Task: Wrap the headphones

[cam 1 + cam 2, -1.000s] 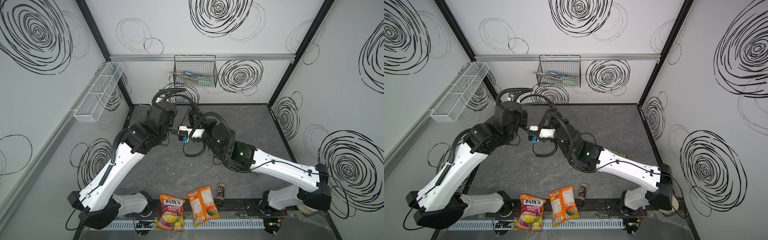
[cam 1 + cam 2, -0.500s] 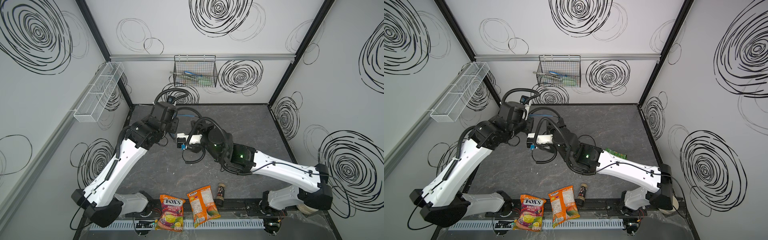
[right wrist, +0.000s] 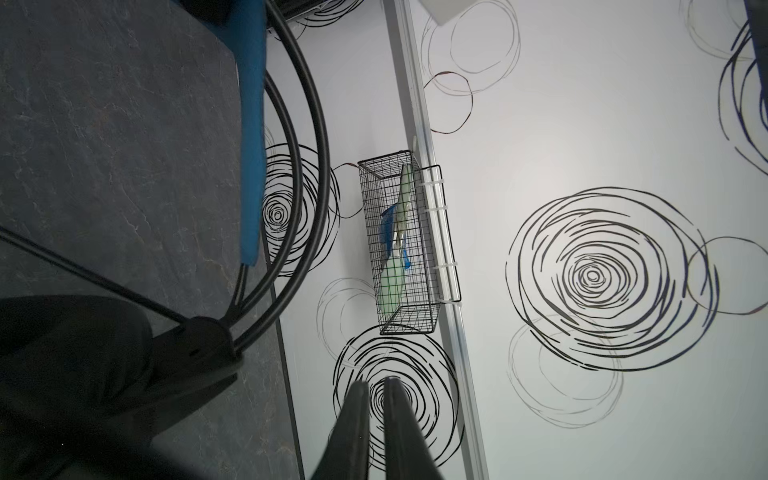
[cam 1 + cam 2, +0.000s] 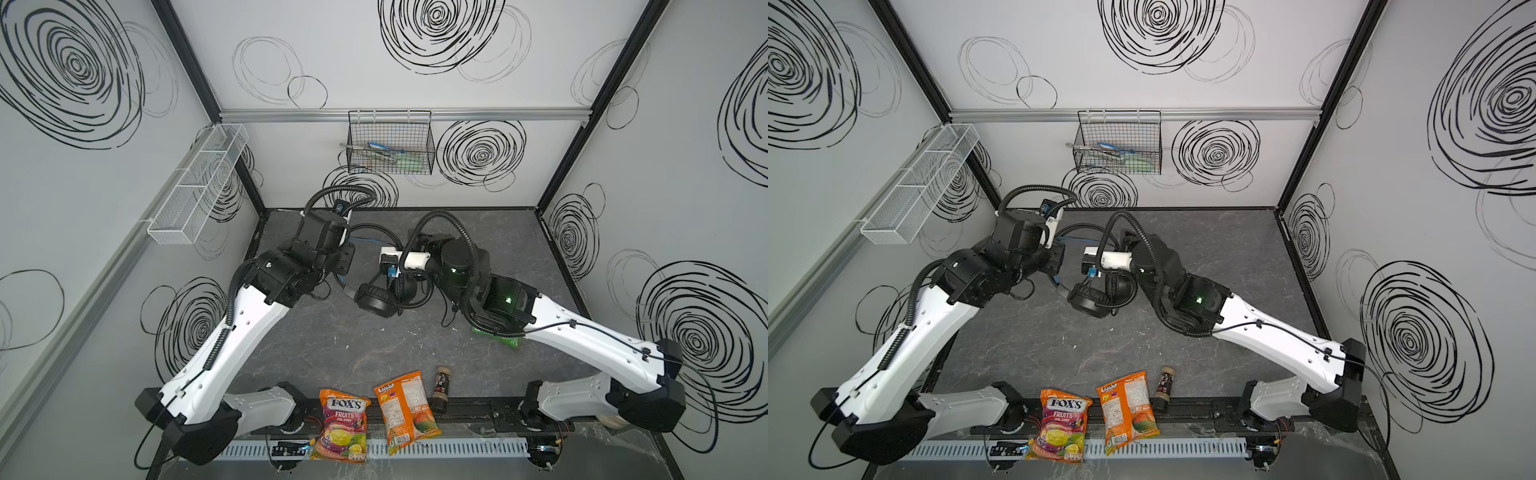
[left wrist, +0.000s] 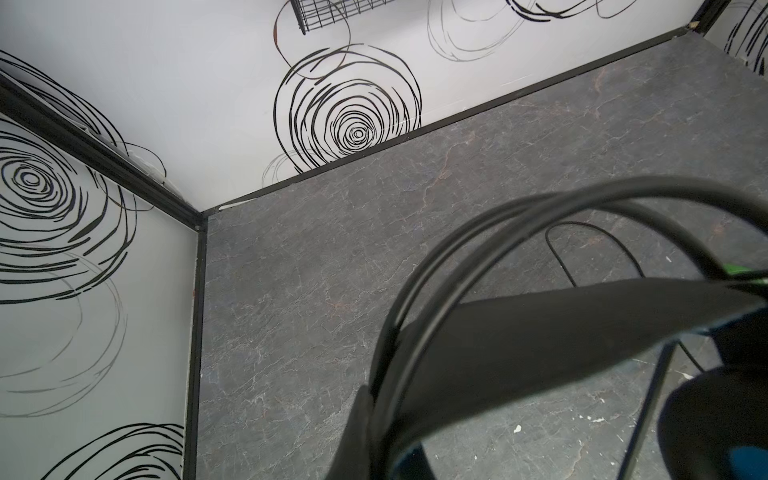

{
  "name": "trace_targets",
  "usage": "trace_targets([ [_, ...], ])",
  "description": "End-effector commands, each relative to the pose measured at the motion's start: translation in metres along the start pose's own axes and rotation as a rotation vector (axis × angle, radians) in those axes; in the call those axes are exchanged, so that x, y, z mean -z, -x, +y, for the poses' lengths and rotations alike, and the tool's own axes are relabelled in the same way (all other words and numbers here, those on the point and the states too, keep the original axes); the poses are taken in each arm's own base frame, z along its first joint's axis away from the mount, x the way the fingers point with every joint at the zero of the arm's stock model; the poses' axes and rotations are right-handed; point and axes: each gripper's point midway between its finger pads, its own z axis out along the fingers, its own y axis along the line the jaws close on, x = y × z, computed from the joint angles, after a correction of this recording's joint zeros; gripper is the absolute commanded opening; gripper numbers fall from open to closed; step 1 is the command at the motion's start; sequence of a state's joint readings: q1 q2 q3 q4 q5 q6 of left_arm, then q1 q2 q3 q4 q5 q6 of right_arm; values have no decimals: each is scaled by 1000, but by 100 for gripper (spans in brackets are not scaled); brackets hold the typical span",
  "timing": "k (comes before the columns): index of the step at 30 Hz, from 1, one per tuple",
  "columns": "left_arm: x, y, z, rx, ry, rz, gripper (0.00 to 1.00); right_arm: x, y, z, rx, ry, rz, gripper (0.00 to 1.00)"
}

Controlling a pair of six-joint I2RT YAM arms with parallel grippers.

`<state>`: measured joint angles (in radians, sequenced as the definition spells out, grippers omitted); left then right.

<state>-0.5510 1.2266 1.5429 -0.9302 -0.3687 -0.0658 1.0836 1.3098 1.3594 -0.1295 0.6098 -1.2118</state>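
The black headphones (image 4: 376, 299) (image 4: 1090, 301) hang over the middle of the table between my two arms, ear cups low. My left gripper (image 4: 345, 261) (image 5: 374, 409) is shut on the headband and wire arch (image 5: 540, 332). The second left finger is hidden behind the band. The thin cable (image 5: 590, 226) loops on the floor beneath. My right gripper (image 3: 376, 380) stands beside the headphones' blue inner band (image 3: 251, 124) and ear cup (image 3: 70, 353). Its fingers are a narrow gap apart with nothing between them, and they point at the back wall.
Two snack bags (image 4: 343, 419) (image 4: 405, 409) and a small dark bottle (image 4: 440, 388) lie at the front edge. A green packet (image 4: 498, 338) sits under the right arm. A black wire basket (image 4: 390, 145) hangs on the back wall, a white mesh shelf (image 4: 195, 187) on the left wall.
The right gripper's fingers have parted slightly and its wrist has shifted a little to the right. The left gripper keeps its hold on the headband.
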Motion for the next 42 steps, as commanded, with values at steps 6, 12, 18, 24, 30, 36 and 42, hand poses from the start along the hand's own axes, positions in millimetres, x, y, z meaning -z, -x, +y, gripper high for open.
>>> trace_targets([
  [6, 26, 11, -39, -42, -206, -93, 0, -4, -22, -28, -148, -108, 17, 16],
  [12, 36, 6, -55, -42, -308, -108, 0, -7, -28, -50, -278, -146, -1, 17],
  [18, 46, 16, -49, 27, -352, -159, 0, -9, -33, -54, -327, -155, -2, 17],
  [24, 63, 36, -44, 99, -401, -233, 0, -11, -43, -70, -478, -172, -28, 17],
  [30, 88, 62, -39, 165, -458, -316, 0, -15, -50, -95, -666, -184, -85, 18],
  [36, 111, 82, -35, 211, -505, -388, 0, -18, -62, -104, -804, -193, -106, 18],
  [42, 133, 110, -22, 282, -518, -453, 0, -18, -76, -108, -965, -182, -134, 18],
])
